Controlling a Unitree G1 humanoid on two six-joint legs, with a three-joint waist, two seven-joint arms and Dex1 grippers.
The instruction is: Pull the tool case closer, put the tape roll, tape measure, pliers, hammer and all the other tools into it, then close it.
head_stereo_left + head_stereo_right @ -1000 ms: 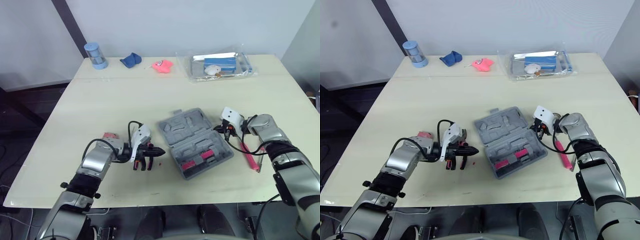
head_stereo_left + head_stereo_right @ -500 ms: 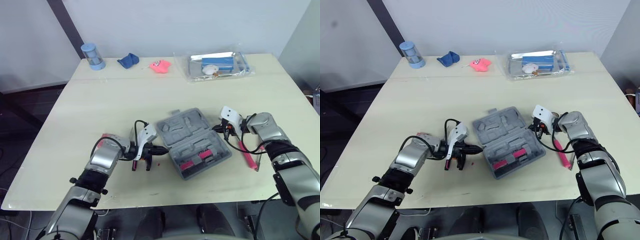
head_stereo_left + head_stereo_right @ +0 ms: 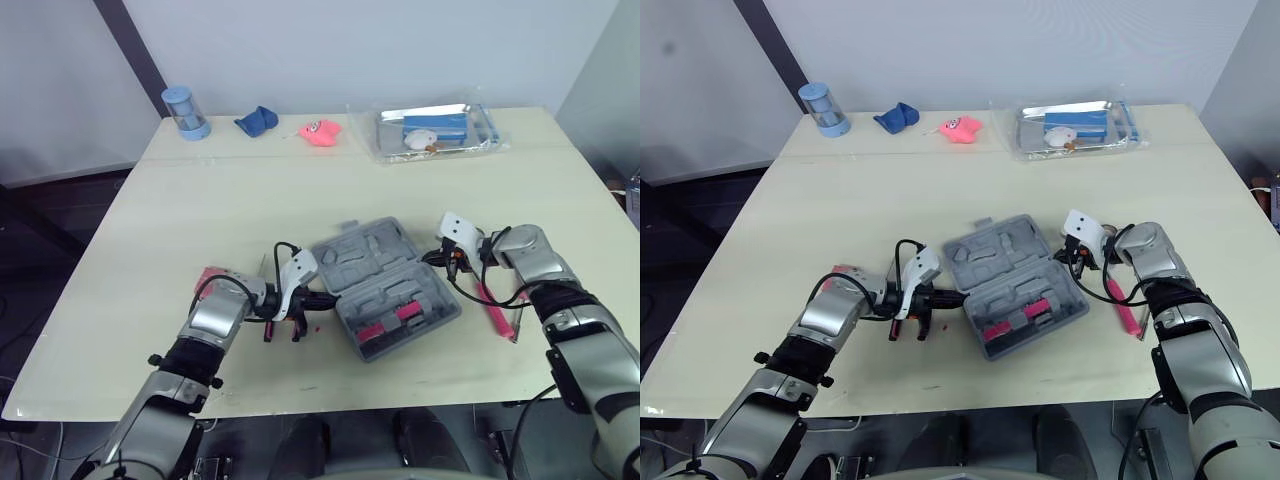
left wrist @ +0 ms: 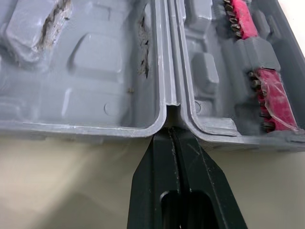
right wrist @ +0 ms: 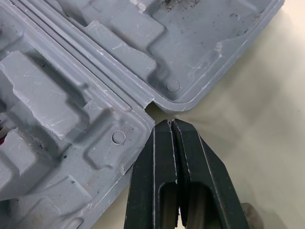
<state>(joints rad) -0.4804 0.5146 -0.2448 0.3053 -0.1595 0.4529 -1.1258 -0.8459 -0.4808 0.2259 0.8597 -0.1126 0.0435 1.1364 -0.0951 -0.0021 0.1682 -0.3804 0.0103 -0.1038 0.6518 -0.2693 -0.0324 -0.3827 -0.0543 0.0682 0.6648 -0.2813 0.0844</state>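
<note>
tool case (image 3: pixel 388 288) lies open and flat near the middle of the table (image 3: pixel 150 230), both grey moulded halves facing up. two red bit holders (image 3: pixel 395 318) sit in the half nearer the robot.

left gripper (image 4: pixel 170 131): fingers pressed together, nothing between them. the tip is at the hinge notch on the left end of the case, at the gap between the two halves.

right gripper (image 5: pixel 170 123): fingers also closed on nothing. the tip is against the hinge notch on the opposite, right end of the case.

pink-handled tool (image 3: pixel 497 312) lies on the table just right of the case, under the right forearm; exact type cannot be told. a pink object (image 3: pixel 212 275) lies behind the left forearm, mostly hidden.

far edge of table, well apart from the case: blue cylinder (image 3: pixel 185 112), blue cloth (image 3: pixel 256 121), pink toy (image 3: pixel 320 132), clear bag (image 3: pixel 435 130) with a metal tray inside.
</note>
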